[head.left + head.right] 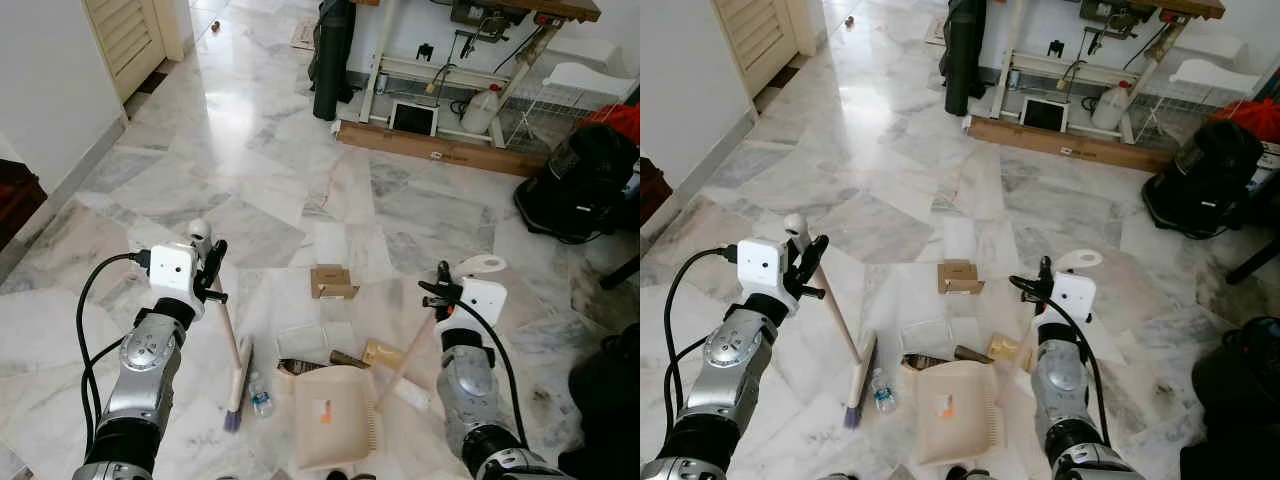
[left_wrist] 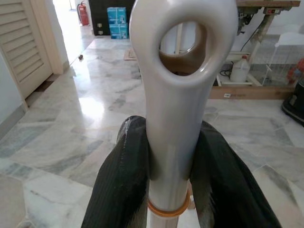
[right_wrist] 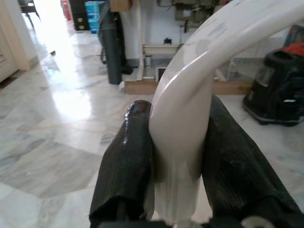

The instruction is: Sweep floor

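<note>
your broom (image 1: pixel 232 352) looks light and stiff, a slim pale stick with a short bristle head resting on the marble floor (image 1: pixel 250 170) beside a small plastic bottle (image 1: pixel 260 398). the smooth handle could slip, so keep hold just below the hanging loop. your left gripper (image 2: pixel 168 156) is clamped there, fingers (image 2: pixel 124 180) pressed to both sides. your right gripper (image 3: pixel 176 156) is closed on the curved handle of the beige dustpan (image 1: pixel 335 415), which sits on the floor near a cardboard box (image 1: pixel 331 281) and scraps.
</note>
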`<state>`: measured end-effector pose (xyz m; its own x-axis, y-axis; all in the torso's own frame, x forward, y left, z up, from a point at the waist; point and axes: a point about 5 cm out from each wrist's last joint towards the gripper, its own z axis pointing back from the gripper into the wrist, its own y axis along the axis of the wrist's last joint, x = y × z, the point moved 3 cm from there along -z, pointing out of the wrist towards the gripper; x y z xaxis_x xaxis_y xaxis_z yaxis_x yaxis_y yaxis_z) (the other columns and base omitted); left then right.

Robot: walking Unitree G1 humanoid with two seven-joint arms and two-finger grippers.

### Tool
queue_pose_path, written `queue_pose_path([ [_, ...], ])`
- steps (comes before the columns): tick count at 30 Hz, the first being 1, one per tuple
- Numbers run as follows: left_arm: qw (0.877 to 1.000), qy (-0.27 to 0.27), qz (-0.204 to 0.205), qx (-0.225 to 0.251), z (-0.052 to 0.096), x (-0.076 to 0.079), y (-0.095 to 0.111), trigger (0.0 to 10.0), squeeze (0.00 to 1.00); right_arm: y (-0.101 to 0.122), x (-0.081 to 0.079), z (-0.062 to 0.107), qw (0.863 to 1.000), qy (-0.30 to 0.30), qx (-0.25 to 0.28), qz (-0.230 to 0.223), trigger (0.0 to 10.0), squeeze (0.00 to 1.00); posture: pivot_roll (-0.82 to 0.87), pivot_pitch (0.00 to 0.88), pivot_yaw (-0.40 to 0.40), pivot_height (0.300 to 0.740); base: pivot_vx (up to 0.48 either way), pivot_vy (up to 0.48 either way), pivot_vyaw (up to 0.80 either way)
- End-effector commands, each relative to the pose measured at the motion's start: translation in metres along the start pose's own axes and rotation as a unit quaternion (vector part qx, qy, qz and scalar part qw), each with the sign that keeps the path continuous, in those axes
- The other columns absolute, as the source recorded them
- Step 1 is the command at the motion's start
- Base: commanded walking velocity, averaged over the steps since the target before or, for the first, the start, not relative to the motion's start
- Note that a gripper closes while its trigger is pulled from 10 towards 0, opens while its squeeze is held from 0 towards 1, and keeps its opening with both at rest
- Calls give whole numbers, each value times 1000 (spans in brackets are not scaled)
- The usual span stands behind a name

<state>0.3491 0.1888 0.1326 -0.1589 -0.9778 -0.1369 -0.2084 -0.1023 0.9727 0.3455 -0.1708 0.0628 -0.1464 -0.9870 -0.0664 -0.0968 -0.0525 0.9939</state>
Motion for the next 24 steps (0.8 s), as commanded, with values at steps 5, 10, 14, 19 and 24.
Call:
queue_pose_path([
  [5,1000,0,-8,19,-1,-3,12,10000,0,-12,5,8,1000,-11,-23,3,10000,0,227,199,-118,740,0,0,0],
  [10,1000,2,-13,24,0,-6,15,10000,0,-15,4,11,1000,-9,-26,4,10000,0,249,209,-118,740,0,0,0],
  [14,1000,5,-17,25,2,-9,16,10000,0,-18,3,13,999,-11,-34,4,10000,0,260,213,-116,740,0,0,0],
  [19,999,8,-26,30,3,-13,21,10000,0,-15,3,12,1000,-20,-23,6,10000,0,275,218,-114,740,0,0,0],
  [24,999,7,-30,32,4,-14,23,10000,0,-8,1,7,1000,-12,-11,16,10000,0,277,222,-110,740,0,0,0],
])
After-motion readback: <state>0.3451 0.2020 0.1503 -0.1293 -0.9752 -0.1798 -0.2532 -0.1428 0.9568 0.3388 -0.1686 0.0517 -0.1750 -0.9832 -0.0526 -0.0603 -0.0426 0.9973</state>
